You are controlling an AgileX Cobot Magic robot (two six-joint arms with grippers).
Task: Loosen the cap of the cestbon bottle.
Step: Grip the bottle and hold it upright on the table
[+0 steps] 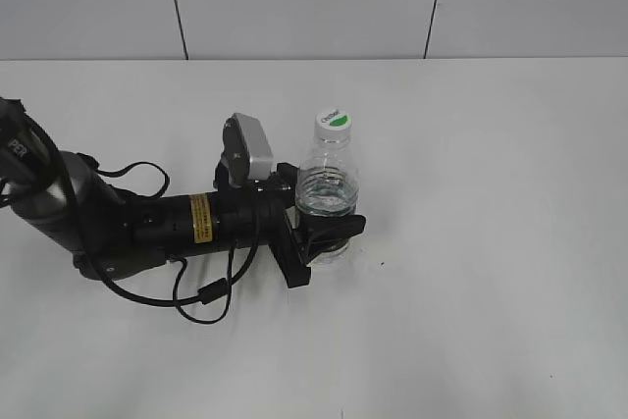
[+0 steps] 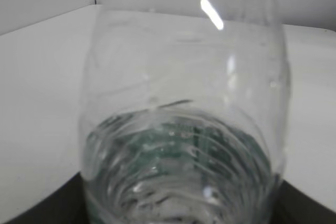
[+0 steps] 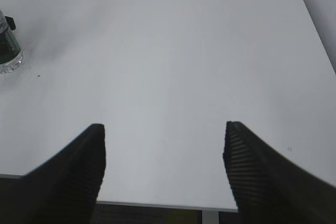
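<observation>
The cestbon bottle (image 1: 328, 188) stands upright on the white table, clear and ribbed, with its dark green label low on the body. Its white cap (image 1: 333, 123) with a green patch sits on top. My left gripper (image 1: 327, 234) is shut on the bottle's lower body from the left. The bottle fills the left wrist view (image 2: 184, 124); the cap is out of that view. My right gripper (image 3: 164, 145) is open and empty above bare table near the front edge. The bottle's base shows at the far left of the right wrist view (image 3: 9, 51).
The left arm (image 1: 147, 223) lies low across the table's left side with loose black cables (image 1: 206, 291) beside it. A grey panelled wall (image 1: 314, 2) stands behind the table. The table's front edge (image 3: 157, 204) shows under the right gripper.
</observation>
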